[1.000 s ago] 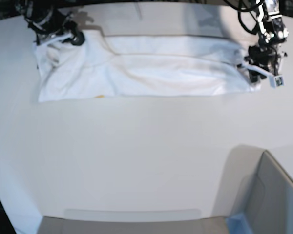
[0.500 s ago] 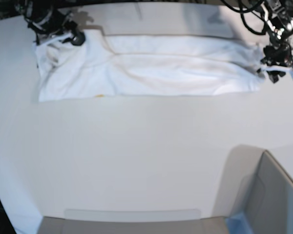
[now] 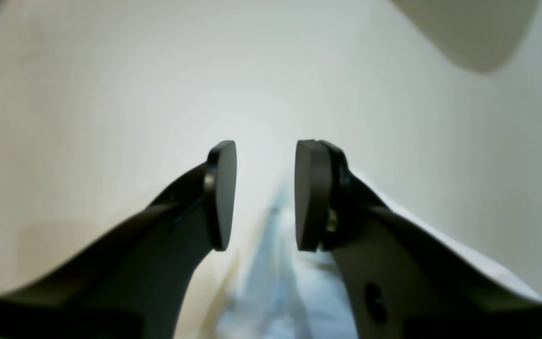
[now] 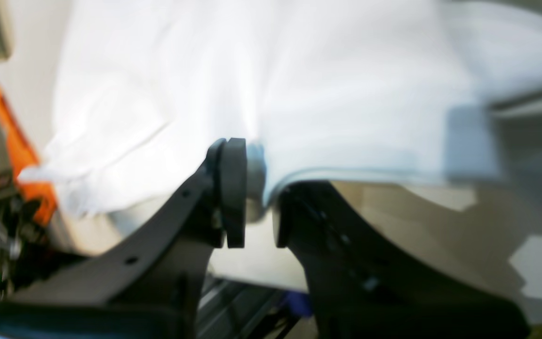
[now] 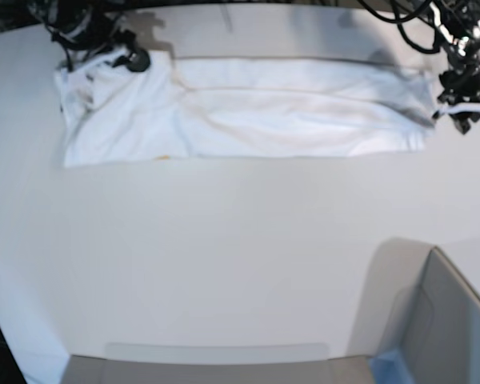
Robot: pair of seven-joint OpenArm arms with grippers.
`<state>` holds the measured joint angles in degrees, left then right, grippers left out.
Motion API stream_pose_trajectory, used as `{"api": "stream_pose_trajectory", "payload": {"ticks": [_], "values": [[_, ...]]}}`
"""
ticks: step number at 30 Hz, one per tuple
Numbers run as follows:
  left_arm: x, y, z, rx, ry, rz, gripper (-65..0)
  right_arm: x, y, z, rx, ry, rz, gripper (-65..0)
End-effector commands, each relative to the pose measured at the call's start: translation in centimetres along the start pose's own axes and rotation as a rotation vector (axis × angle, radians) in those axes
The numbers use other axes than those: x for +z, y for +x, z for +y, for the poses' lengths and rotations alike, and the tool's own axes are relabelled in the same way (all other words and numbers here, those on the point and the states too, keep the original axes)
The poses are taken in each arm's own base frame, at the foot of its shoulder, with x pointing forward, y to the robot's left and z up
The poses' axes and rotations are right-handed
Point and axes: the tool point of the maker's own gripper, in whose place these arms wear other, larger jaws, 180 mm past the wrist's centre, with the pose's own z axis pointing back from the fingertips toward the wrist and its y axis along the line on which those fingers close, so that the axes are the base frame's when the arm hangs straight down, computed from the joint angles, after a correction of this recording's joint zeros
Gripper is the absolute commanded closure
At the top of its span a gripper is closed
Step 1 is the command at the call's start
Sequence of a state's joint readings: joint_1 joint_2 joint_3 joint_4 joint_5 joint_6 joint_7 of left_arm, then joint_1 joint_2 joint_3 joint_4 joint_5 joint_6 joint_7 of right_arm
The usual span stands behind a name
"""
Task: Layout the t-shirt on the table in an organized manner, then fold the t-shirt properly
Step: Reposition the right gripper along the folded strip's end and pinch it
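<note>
The white t-shirt [image 5: 248, 112] lies folded into a long flat band across the far side of the white table [image 5: 224, 264], with a speck of orange print [image 5: 164, 158] at its near edge. My right gripper [image 5: 134, 60] sits at the band's far left corner. In the right wrist view its jaws [image 4: 257, 207] stand slightly apart, the cloth's edge [image 4: 299, 84] lying at their tips. My left gripper [image 5: 462, 120] hangs just off the band's right end. Its pads [image 3: 219, 197] are open with nothing between them, and blurred cloth [image 3: 294, 292] shows below.
A grey box [image 5: 448, 320] with a blue corner [image 5: 388, 368] stands at the near right. The table's curved edge [image 5: 8, 320] runs down the left. Black cables [image 5: 408, 24] hang over the far right corner.
My left gripper has moved right, off the shirt's right end. The right gripper's jaws have parted at the left corner and it has shifted slightly right.
</note>
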<state>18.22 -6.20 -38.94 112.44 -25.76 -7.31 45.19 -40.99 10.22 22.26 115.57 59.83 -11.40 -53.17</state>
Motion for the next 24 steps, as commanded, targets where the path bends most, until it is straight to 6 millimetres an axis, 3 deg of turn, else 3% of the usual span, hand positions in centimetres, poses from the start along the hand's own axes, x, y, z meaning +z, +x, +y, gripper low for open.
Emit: {"api": "stream_pose_trajectory", "payload": {"ticks": [1,7,10,12,19,24], "values": [[0.2,1.3,-1.7,-0.018,-0.051,-0.041,-21.9,0.4,-0.2,0.5,0.016,0.018,0.005,-10.1],[0.1,-0.2,-6.5,-0.059,-0.175,-0.004,-21.9,0.2,-1.7,1.2,0.017,0.037,0.047,-10.1],[0.2,-0.5,-7.3,-0.065,-0.197,0.005,-21.9,-0.2,-3.4,2.1,0.029,0.063,0.12,-10.1],[0.1,-0.5,-7.7,-0.064,-0.205,0.004,-21.9,-0.1,-3.5,2.1,0.03,0.062,0.134,-10.1],[0.1,-0.6,-7.8,-0.062,-0.207,0.006,-21.9,1.5,1.2,-0.3,0.021,-0.01,-0.007,-10.1],[0.0,-0.6,-7.7,-0.063,-0.206,0.008,-21.9,1.8,2.0,-0.6,0.021,-0.021,-0.033,-10.2]]}}
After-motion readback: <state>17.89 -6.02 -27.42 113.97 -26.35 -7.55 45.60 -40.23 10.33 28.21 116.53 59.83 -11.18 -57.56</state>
